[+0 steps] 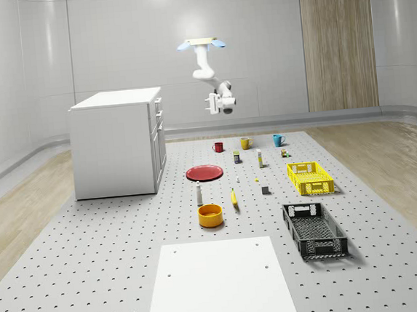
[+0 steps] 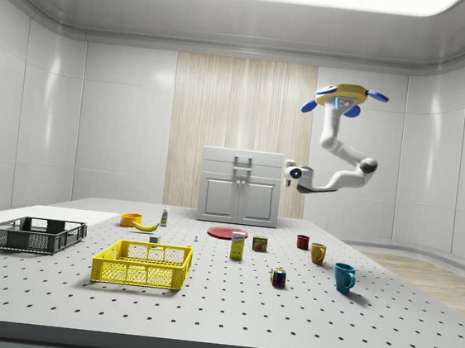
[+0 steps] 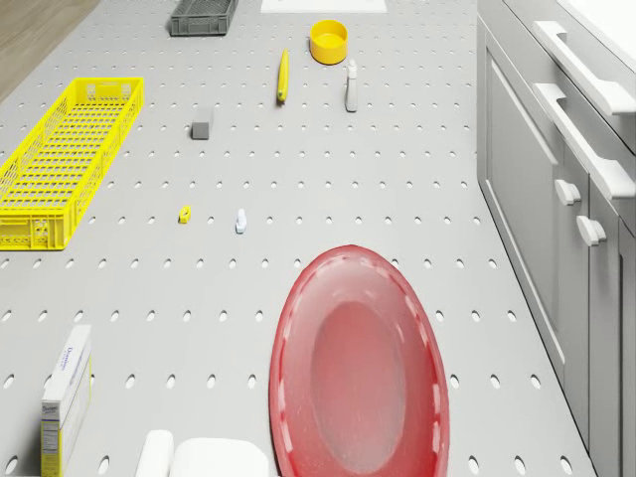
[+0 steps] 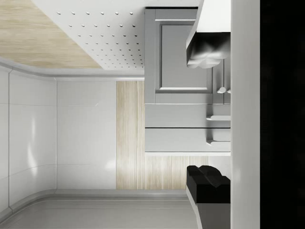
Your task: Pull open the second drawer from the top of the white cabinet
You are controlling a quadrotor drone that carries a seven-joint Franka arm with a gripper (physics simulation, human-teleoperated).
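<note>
While the drone [image 1: 202,45] hovers high above the perforated bench [image 1: 113,237], out in front of the white cabinet [image 1: 116,142] and past the red plate [image 1: 205,172] toward the mugs, its arm bends down and back so that the gripper [image 1: 210,104] hangs in the air level with the drawers, apart from the cabinet front. In the side view the gripper [image 2: 288,172] sits just off the cabinet's [image 2: 240,186] right edge. In the wrist view two dark fingertips [image 4: 208,182] stand spread wide with nothing between them, so the jaws are parted and empty, and the cabinet front shows through the gap.

The cabinet stands near the bench's far left corner in the whole-scene view. Its second drawer [image 3: 586,164] lies just under the top one, flush with the front and shut, its bar handle [image 3: 579,141] untouched.

On the bench beyond the plate [image 3: 358,363] lie a yellow crate [image 1: 310,177] and a black crate [image 1: 313,228] toward the right edge, an orange bowl [image 1: 210,215], a banana [image 1: 234,197] and a small white bottle [image 1: 199,194] nearer the middle, and three mugs [image 1: 245,143] in a row toward the far edge
</note>
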